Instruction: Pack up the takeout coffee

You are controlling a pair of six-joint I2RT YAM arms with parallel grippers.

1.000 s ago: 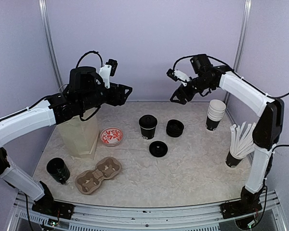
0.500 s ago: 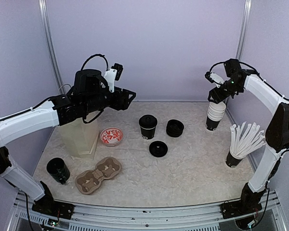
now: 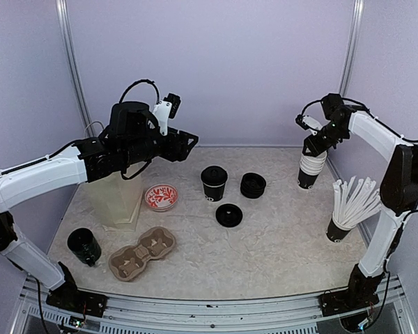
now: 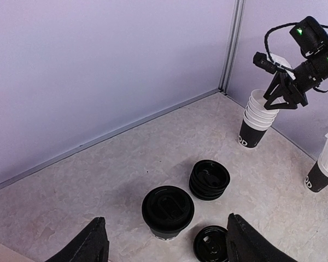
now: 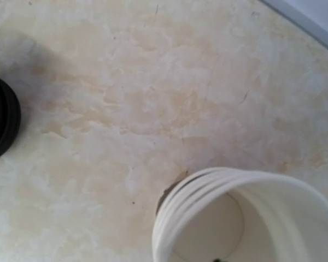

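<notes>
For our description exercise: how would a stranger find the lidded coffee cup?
Start at the middle of the beige table. Left of the stack of black lids stands the coffee cup. It is the only cup with a lid on.

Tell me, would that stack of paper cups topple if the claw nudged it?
Probably easily: the stack of cups is tall on a narrow base. The top cup looks empty, thin paper, so likely light and squashable. Nested cups may slide apart when lifted.
</notes>
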